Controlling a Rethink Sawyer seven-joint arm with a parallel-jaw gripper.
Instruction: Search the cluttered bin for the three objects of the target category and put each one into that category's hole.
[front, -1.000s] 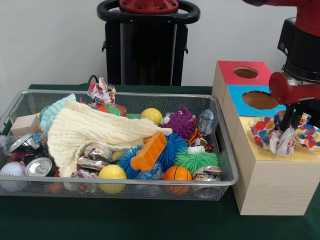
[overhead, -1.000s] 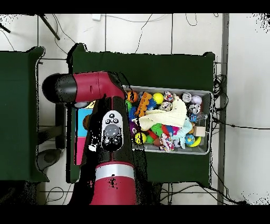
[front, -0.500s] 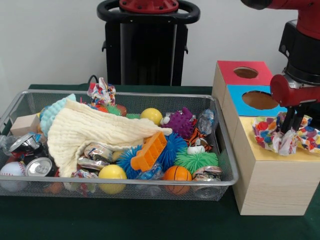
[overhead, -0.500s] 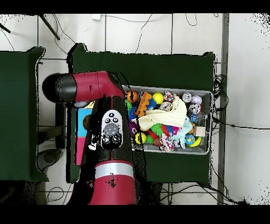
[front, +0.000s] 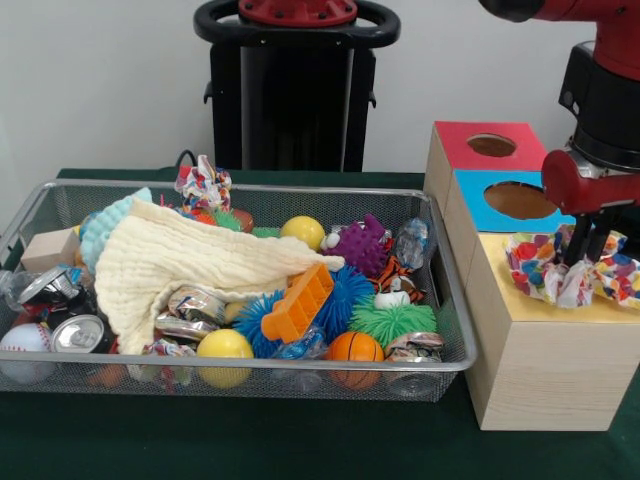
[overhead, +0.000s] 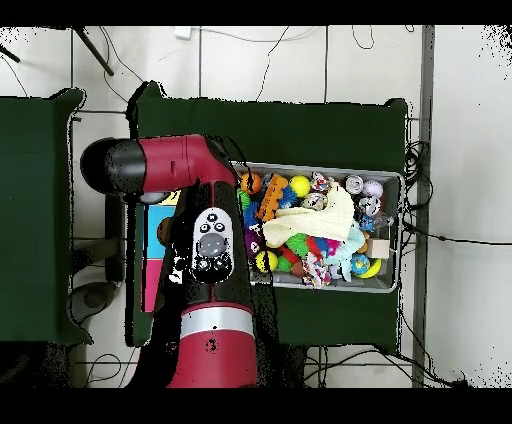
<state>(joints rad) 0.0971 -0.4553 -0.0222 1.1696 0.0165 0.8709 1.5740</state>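
The wire mesh bin (front: 455, 345) holds clutter; it also shows in the overhead view (overhead: 393, 232). One printed cloth bundle (front: 203, 184) lies at its far rim. A second cloth bundle (front: 545, 270) lies spread on the yellow top (front: 610, 308) of the nearest wooden box and hides the hole. My gripper (front: 587, 255) comes down from above into the middle of this bundle and is shut on it. In the overhead view the arm (overhead: 205, 250) hides the gripper and part of the boxes.
The blue-topped box (front: 505, 200) and the red-topped box (front: 485, 145) stand behind the yellow one. A large cream cloth (front: 180, 265), spiky balls (front: 395, 320), an orange block (front: 298, 303), cans (front: 78, 332) and balls fill the bin.
The gripper has shifted slightly over the yellow top with the bundle. The bin's contents have not moved.
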